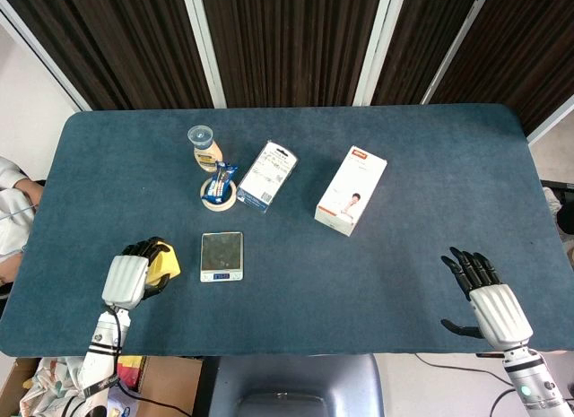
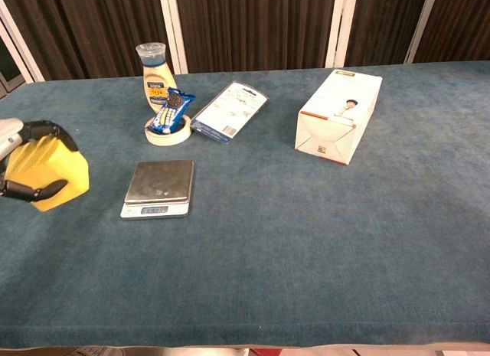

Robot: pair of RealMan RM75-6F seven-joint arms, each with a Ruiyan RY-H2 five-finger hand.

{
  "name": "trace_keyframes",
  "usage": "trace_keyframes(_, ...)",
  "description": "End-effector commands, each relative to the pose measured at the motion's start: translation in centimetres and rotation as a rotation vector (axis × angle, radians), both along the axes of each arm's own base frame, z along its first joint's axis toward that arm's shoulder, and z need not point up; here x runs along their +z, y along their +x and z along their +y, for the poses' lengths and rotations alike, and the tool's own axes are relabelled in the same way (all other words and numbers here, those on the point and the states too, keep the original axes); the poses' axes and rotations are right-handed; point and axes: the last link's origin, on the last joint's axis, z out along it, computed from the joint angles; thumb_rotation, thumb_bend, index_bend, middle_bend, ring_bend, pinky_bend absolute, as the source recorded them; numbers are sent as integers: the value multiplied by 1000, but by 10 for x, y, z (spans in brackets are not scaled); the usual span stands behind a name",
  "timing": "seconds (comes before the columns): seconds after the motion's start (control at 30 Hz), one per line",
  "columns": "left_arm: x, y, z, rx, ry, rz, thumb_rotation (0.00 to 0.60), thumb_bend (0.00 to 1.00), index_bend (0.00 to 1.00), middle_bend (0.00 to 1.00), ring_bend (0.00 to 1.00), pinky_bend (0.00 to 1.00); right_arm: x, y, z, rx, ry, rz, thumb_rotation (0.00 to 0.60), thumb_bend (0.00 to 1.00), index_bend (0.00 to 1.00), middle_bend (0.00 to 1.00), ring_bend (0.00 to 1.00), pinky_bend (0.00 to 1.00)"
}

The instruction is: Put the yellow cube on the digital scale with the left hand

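My left hand (image 1: 128, 275) (image 2: 23, 161) grips the yellow cube (image 1: 162, 262) (image 2: 50, 172), fingers wrapped over its top and thumb under its near side. The cube is lifted off the cloth and tilted, just left of the digital scale (image 1: 221, 256) (image 2: 158, 187). The scale has a bare steel plate and a lit display on its front edge. My right hand (image 1: 489, 299) rests open near the table's front right edge, holding nothing; it does not show in the chest view.
Behind the scale stand a bottle (image 1: 204, 147) (image 2: 155, 76), a tape roll with a blue snack pack (image 1: 218, 190) (image 2: 168, 115) on it, and a flat blister pack (image 1: 267, 174) (image 2: 229, 110). A white box (image 1: 351, 190) (image 2: 339, 115) lies at mid-right.
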Motion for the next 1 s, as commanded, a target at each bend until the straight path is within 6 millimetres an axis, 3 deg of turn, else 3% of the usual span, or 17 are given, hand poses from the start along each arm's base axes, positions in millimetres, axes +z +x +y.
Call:
trace_keyframes(0.03, -4, 33, 9, -88, 12, -70, 600, 399, 723, 847, 959, 775, -1, 0, 0, 2, 4, 3, 600, 115, 0, 0, 0, 0)
trace_keyframes(0.13, -18, 61, 15, -147, -11, -67, 600, 399, 720, 843, 959, 775, -3, 1, 0, 3, 10, 4, 600, 116, 0, 0, 0, 0)
trace_keyframes(0.23, -38, 75, 21, -162, -40, -26, 600, 400, 710, 830, 953, 773, -3, 1, -1, 3, 11, 5, 600, 116, 0, 0, 0, 0)
trace_keyframes(0.4, -66, 80, 37, -146, -63, 63, 600, 399, 640, 750, 908, 753, -4, 1, -2, 3, 19, 3, 600, 116, 0, 0, 0, 0)
trace_keyframes(0.6, -74, 80, 48, -126, -52, 76, 600, 394, 528, 674, 843, 725, -2, -1, -3, -5, 19, 1, 600, 116, 0, 0, 0, 0)
trace_keyframes(0.67, -76, 78, 49, -119, -61, 79, 600, 393, 475, 636, 754, 658, -1, -1, -3, -7, 19, 1, 600, 116, 0, 0, 0, 0)
trace_keyframes(0.77, -78, 78, 50, -114, -76, 60, 600, 382, 356, 549, 558, 450, -1, -1, -2, -6, 14, -1, 600, 116, 0, 0, 0, 0)
trace_keyframes(0.87, -80, 77, 51, -111, -88, 56, 600, 372, 212, 378, 345, 263, -1, -1, -2, -10, 13, 0, 600, 116, 0, 0, 0, 0)
trace_keyframes(0.93, -80, 77, 53, -110, -85, 57, 600, 360, 100, 203, 145, 159, -1, -1, -2, -10, 14, 3, 600, 116, 0, 0, 0, 0)
trace_keyframes(1.0, -79, 78, 53, -108, -82, 49, 600, 354, 43, 97, 38, 103, -1, -1, -2, -10, 15, 4, 600, 115, 0, 0, 0, 0)
